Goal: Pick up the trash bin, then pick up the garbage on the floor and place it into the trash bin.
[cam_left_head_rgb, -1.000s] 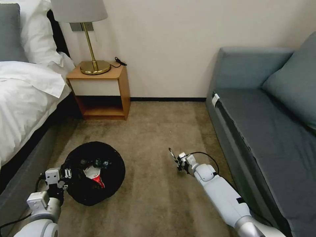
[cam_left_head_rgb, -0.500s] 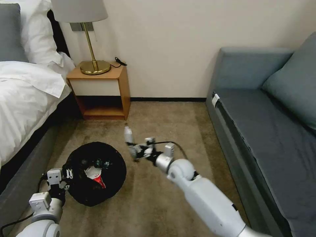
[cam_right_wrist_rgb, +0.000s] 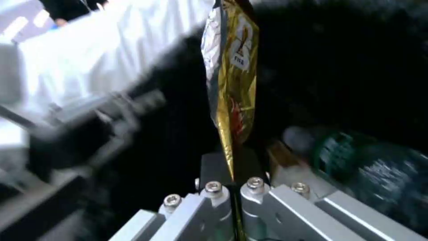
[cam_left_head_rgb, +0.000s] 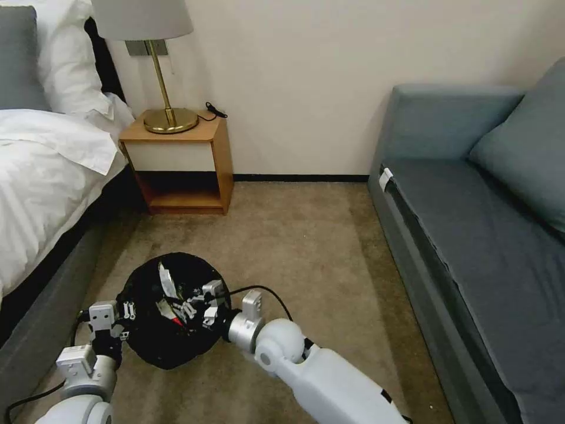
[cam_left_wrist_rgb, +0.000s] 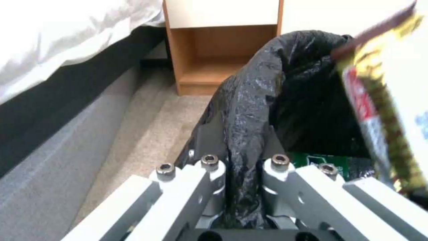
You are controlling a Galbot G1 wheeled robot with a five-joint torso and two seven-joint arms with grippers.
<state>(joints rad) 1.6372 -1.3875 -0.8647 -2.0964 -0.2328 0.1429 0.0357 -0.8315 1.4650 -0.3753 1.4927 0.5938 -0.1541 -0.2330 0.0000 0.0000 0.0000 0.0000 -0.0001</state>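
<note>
**Over the bin mouth: last wrapper held for the drop**

Between the right end effector's (cam_left_head_rgb: 189, 305) closed fingers sits the gold-brown candy bar wrapper (cam_right_wrist_rgb: 232, 77), pinched by its bottom edge and standing upright above the jaws. It hangs over the open mouth of the trash bin (cam_left_head_rgb: 147, 347), w/ the black liner right behind it in the right wrist view.

Handling, as a judgement: the wrapper is v. light, thin foil, slick and floppy; an edge pinch like this one looks enough, but it may cling to a pad or flutter off-line on release, so letting go low inside the rim seems safer. Below the right end effector lies the green-labelled bottle (cam_right_wrist_rgb: 356, 160), already in the bin, and the red snack packet (cam_left_head_rgb: 170, 315) is beside it. The bin itself is light but the liner is crinkly and slippery. The left end effector (cam_left_wrist_rgb: 240, 187) is clamped on the bin's rim, bag plastic bunched between its fingers; the rim is the sensible hold, since the bag alone could slide.

Vs. half a sec. ago: the right arm has swung from open floor (cam_left_head_rgb: 306, 247) beside the bin to directly above its contents. A full sec. ago it was well apart, nearer the sofa (cam_left_head_rgb: 471, 235). Bin and left end effector have barely shifted.
</note>
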